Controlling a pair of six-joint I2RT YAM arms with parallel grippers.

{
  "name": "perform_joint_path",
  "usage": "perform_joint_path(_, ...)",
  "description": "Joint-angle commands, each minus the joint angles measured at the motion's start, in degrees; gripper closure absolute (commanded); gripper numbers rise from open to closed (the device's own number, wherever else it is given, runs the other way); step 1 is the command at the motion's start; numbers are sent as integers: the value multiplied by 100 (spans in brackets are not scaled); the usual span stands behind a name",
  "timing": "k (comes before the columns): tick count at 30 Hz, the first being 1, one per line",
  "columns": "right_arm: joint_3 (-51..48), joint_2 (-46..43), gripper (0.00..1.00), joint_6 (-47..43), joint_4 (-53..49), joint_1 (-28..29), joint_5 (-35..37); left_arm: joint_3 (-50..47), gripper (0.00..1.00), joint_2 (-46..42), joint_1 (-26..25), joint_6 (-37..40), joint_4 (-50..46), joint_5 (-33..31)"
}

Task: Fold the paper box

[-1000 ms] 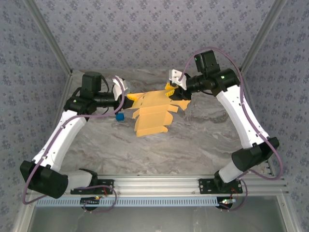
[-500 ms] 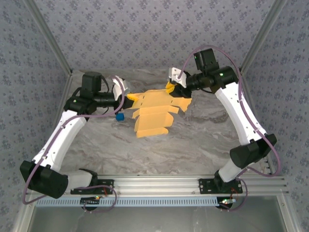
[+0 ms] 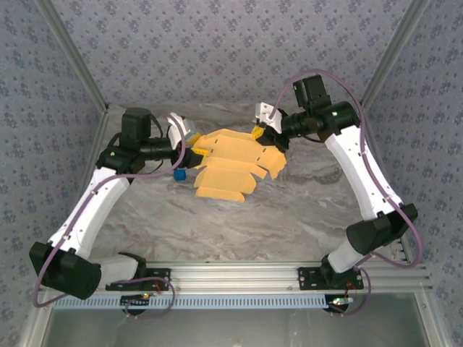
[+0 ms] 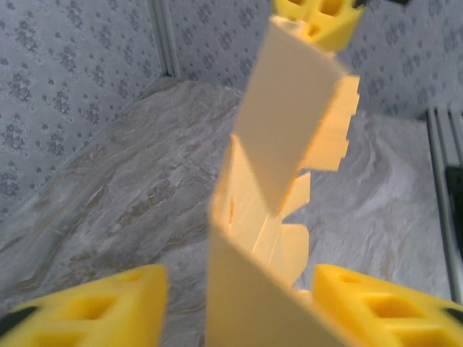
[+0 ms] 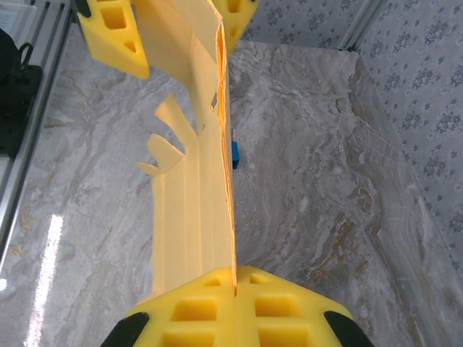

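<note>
I am pinching the one paper box (image 3: 231, 163) tight in my right gripper (image 3: 257, 132). My left gripper (image 3: 189, 143) is standing open astride its other edge, over the table (image 3: 289, 210), near one blue object (image 3: 179, 174).

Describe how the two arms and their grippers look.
The left arm and right arm have white shells, black joints and black bases, with a purple cable looping along each. The left gripper and right gripper have white bodies and yellow fingers moulded with squarish hollows.
</note>
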Motion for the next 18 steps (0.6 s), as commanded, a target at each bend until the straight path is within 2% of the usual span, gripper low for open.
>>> perform_joint_path(1, -304, -537, 100, 473, 214, -96, -322, -396, 34, -196, 33, -226, 662, 48)
perform_joint_path(5, -636, -849, 100, 792, 475, -289, -709, -718, 24, -195, 45, -403, 1096, 46)
perform_joint_path(9, -802, -983, 100, 988, 644, -452, -959, -754, 24, -62, 42, -473, 1213, 292)
perform_joint_path(14, -920, -1002, 100, 1071, 775, -498, -969, -861, 42, -4, 42, -818, 1677, 870)
perform_joint_path(18, -1012, -1017, 100, 1080, 902, -516, -955, -826, 56, 34, -19, -925, 1801, 1013)
